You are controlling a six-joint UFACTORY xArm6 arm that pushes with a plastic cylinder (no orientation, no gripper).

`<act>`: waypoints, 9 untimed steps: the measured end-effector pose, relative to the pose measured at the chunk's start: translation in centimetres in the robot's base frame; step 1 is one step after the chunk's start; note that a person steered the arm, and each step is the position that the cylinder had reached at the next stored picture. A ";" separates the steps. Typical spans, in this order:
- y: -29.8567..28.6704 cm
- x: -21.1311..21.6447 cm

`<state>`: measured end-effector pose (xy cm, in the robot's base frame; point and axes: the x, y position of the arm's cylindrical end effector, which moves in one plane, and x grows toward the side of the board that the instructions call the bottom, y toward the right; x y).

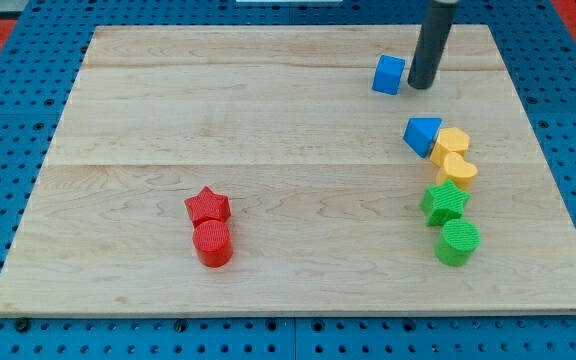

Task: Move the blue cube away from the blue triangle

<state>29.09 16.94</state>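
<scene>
My tip (421, 86) down on desk (218, 120), just right of blue cube (389, 75), near touching. Tool is plain rod: nothing to open, holds nothing. Cube sits near view's top, blue triangle (422, 134) below it, small gap between. Yellow blocks (454, 155) hug triangle's right.

Judgement: push leftward through cube's centre, slow and straight, or cube spins off tip. Keep stroke clear of triangle.

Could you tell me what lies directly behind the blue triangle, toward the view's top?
Bare board, then my tip; the blue cube is off to the left, apart from the blue triangle. My tip sits just right of the cube. The triangle hides only a sliver of board; nothing seems concealed there.
</scene>
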 end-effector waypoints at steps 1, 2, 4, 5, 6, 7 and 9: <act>-2.6 -2.4; -10.6 5.6; -16.0 12.1; -14.7 12.0; -13.9 12.7; -13.9 15.7; -8.6 18.5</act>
<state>47.60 8.33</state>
